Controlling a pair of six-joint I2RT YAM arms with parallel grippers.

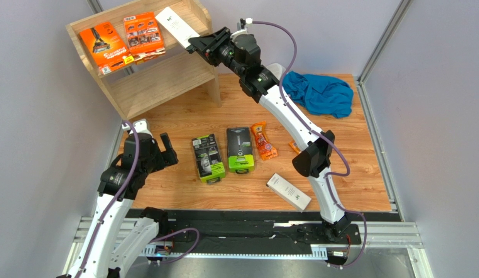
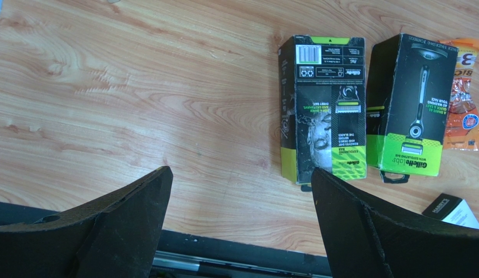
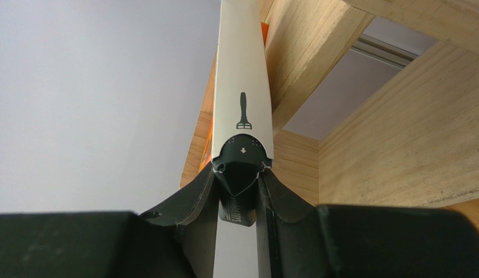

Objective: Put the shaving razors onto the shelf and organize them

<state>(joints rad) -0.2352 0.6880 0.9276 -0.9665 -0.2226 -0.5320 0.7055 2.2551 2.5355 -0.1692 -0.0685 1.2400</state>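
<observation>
The white razor box (image 1: pixel 176 26) was gripped by right fingers (image 3: pixel 189 202) at the shelf (image 1: pixel 160 81). The left fingers (image 2: pixel 125 226) were spread near a GilletteLabs pack (image 2: pixel 411 104).

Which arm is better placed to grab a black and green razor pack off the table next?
Left. The left hand is open and empty, just beside the nearer black-and-green pack. The right hand is shut on a white box up at the shelf.

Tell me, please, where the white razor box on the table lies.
Top view: the white razor box lies right of centre near the front edge, below the orange packet.
</observation>
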